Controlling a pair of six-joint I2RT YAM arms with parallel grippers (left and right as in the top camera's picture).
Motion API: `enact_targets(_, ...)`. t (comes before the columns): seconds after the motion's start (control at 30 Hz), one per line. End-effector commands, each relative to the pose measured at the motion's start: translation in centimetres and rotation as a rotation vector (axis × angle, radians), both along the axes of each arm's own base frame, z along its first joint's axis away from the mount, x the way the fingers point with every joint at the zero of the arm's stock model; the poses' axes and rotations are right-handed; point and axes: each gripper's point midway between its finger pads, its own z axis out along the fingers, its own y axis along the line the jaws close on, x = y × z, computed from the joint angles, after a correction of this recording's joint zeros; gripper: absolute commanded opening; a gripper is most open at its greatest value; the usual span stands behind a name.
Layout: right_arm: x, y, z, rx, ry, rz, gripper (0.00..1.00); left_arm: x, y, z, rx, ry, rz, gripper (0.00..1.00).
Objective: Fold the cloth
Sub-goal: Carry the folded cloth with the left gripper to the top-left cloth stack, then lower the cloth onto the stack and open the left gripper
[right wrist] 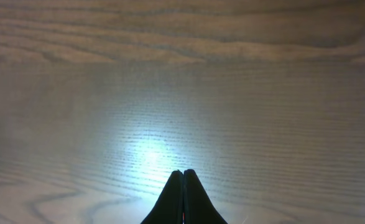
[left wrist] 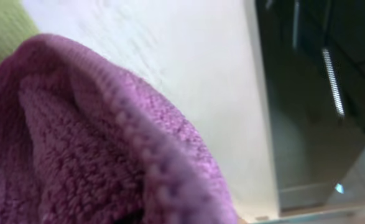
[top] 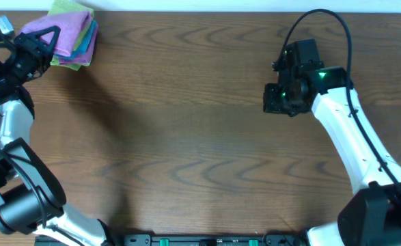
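Your left gripper (top: 44, 39) sits at the far left corner of the table (top: 200, 150), closed on the cloth (top: 65, 34). From above you can see the fabric spread in a broad flap around the fingertips, though the fingers themselves are hidden in the left wrist view, where the cloth fills the lower left part. The cloth is lilac, soft and finely looped, with a ribbed hem running along a rounded fold. It is bunched and lifted at the gripped end rather than lying flat. The rest of it lies on top of a small pile of other cloths (top: 85, 49), whose green and blue edges stick out beneath and beside it. Your right gripper (right wrist: 183, 182) is well apart from all this, over bare wood on the right side of the table. Its two dark fingers are pressed together with nothing between them, pointing at the tabletop, where its light makes a bright patch.
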Motion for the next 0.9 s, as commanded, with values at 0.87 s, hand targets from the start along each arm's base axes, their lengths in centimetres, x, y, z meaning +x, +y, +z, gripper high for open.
enact_targets(0.87, -4.6, 3.5, -0.2, -0.013, 0.139, 0.055, 0.01, 12.2, 4.1, -12.0, 0.171, 0.077, -0.048, 0.06)
